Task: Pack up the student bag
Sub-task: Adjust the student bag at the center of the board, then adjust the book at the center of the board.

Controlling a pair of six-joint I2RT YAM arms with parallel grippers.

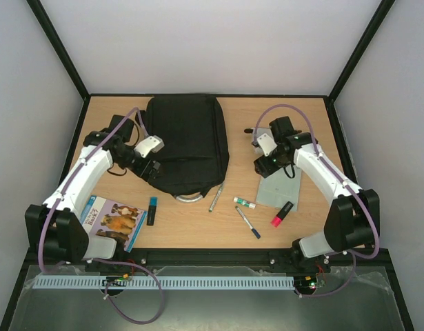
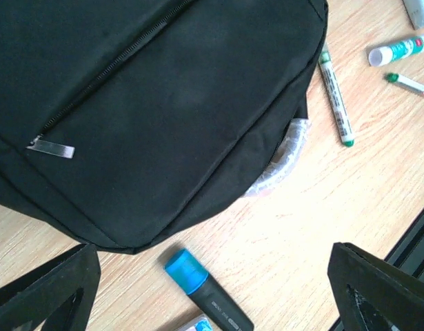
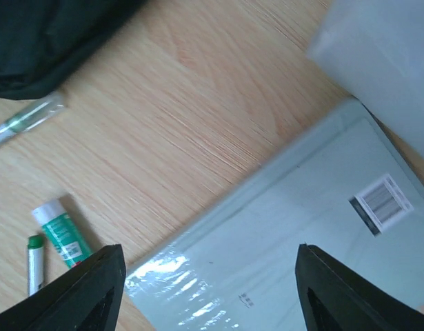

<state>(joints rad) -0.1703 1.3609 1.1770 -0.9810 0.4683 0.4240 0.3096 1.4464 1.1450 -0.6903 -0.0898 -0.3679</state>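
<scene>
Your bag (image 1: pixel 186 145) lies flat at the far middle of the surface (image 1: pixel 198 231), front pocket up. Its loop handle (image 1: pixel 187 198) points toward the arm bases, and the zip pull (image 2: pixel 52 147) sits at the end of the pocket zip. Your left tool (image 1: pixel 151 169) hovers at the bag's near left corner with its fingers (image 2: pixel 53 289) spread wide and nothing between them. Under it you see the bag's edge and a blue highlighter (image 2: pixel 201 289) on the bare wood. Just beside that highlighter, nearer the left arm base, sits a book (image 1: pixel 114 221) with animals on its cover. Over on the right, your right tool (image 1: pixel 261 165) hangs above a grey packet (image 3: pixel 280 234), also wide open and empty, with its fingers (image 3: pixel 94 289) framing the packet's corner. A pen (image 1: pixel 215 198) lies just beside the bag's near right corner. A glue stick (image 1: pixel 244 203) and a green-tipped marker (image 1: pixel 248 223) lie between pen and packet, apart from the bag. A red highlighter (image 1: pixel 281 213) rests at the packet's near edge.
</scene>
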